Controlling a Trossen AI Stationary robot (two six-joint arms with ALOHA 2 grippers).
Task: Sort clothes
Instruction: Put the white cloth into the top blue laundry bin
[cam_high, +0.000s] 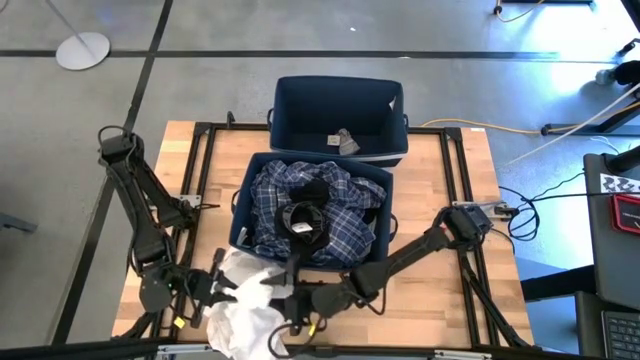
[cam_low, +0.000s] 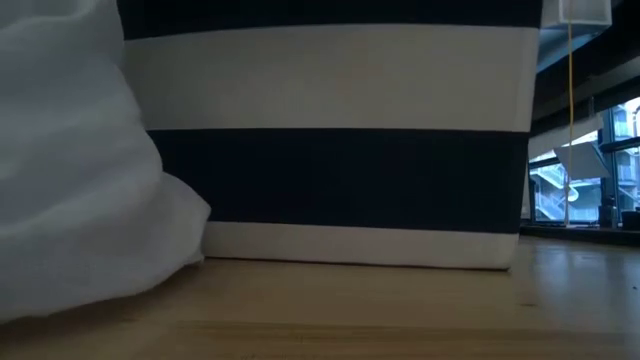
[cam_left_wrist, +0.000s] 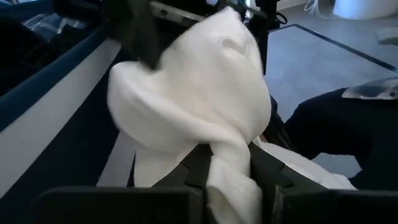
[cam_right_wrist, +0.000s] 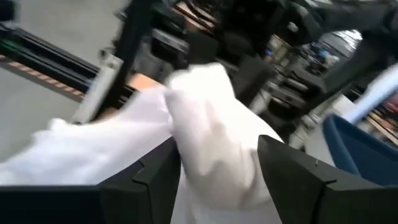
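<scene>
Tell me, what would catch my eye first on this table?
Probably the white garment bunched at the table's near edge, with the left hand closed on it and the right hand still part open around it. Just behind it stands a navy bin heaped with dark blue plaid clothing. A second navy bin behind that holds only one small grey piece.

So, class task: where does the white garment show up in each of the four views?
High view: white garment at the table's near edge, in front of the near bin.
Low view: fills the left side, beside that striped bin.
Left wrist view: centre, between the fingers.
Right wrist view: centre.
Shared landmark: the near bin.
</scene>
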